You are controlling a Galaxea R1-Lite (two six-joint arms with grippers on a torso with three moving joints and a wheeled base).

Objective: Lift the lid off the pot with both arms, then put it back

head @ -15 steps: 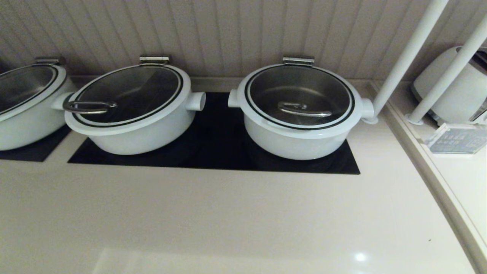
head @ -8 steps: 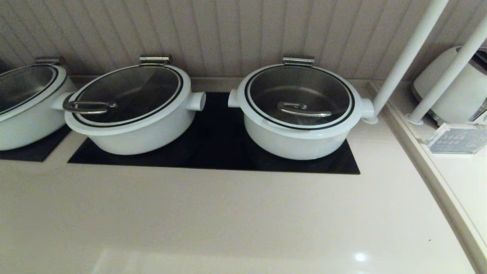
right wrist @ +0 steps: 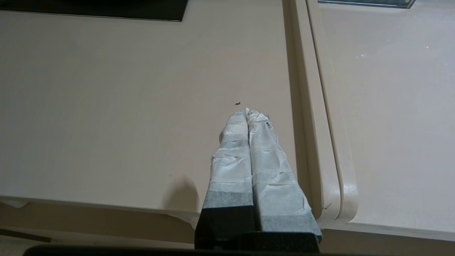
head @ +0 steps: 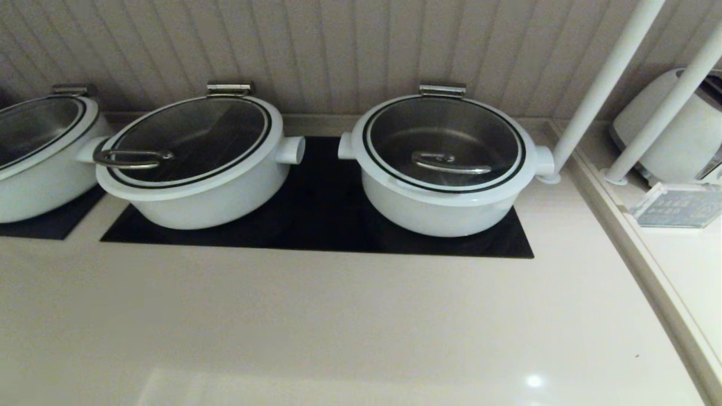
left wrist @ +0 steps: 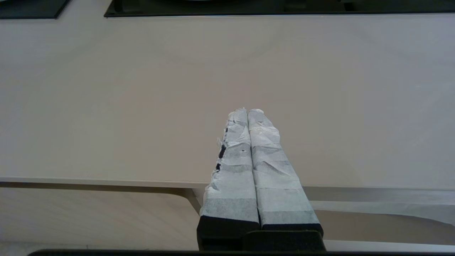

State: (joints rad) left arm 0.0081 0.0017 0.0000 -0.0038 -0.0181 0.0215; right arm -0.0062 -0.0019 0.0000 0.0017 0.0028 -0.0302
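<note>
The pot (head: 445, 211) is wide, low and white, with two stub handles, and stands on the right part of a black hob panel (head: 321, 225). Its round glass lid (head: 395, 121) lies shut on it, with a curved steel bar handle (head: 451, 163) near the middle and a steel hinge bracket (head: 443, 90) at the back. Neither arm shows in the head view. My left gripper (left wrist: 247, 111) is shut and empty above the counter's front edge. My right gripper (right wrist: 246, 111) is shut and empty over the counter near a raised ledge (right wrist: 312, 117).
A like pot (head: 203, 192) whose lid has an oval loop handle (head: 132, 159) stands left of it, and a third pot (head: 34, 186) further left. Two white poles (head: 603, 84) rise at the right. A white appliance (head: 671, 129) and a small sign (head: 674, 206) stand beyond the ledge.
</note>
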